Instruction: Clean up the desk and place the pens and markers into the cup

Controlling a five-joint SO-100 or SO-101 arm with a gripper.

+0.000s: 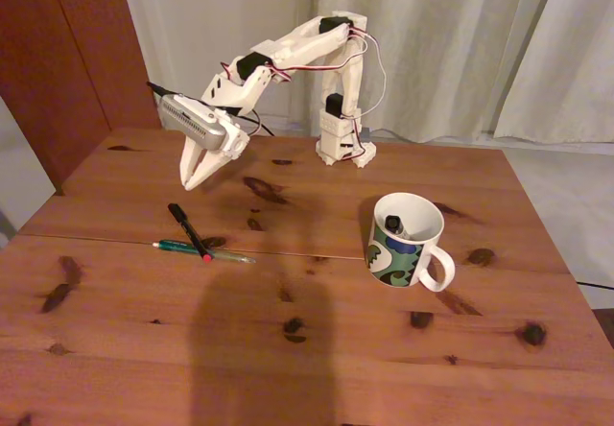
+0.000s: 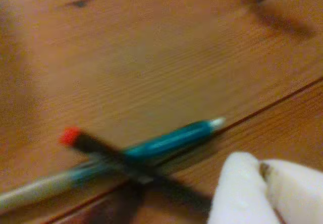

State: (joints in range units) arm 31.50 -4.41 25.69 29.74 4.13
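Fixed view: white SO-100 type arm (image 1: 307, 52) stands at the far edge of the desk (image 1: 288, 349), its base behind the cup and to the cup's left.
Desk: reddish-brown pine top with dark knots; a seam runs across the planks, from the left towards the cup.
Cup: white ceramic mug (image 1: 407, 241) with a green and dark-blue swirl pattern, upright, loop handle turned toward the near right. Landmark for all places below.
Cup contents: one dark-tipped stick (image 1: 393, 223) leans inside against the left wall; its barrel is too hidden to identify.
Black pen: black pen with red tip (image 1: 189, 230) lies on the desk well left of the cup, red end nearest the camera.
Teal pen: teal-green pen (image 1: 192, 248) lies along the seam, well left of the cup, crossing under the black pen near its red tip.
Gripper: gripper (image 1: 196, 178) hangs above the desk, far left of the cup and beyond the two pens, fingertips pointing down, nothing between them. Fingers stand close together at the tips; a narrow gap shows higher up.
Wrist view, pens: black pen (image 2: 126, 161) lies across the teal pen (image 2: 166, 141); red tip at left, teal pen's pale point at right, touching the seam. Picture is blurred.
Wrist view, gripper: two white fingertips (image 2: 260, 183) sit at the lower right, nearly touching, clear of both pens.
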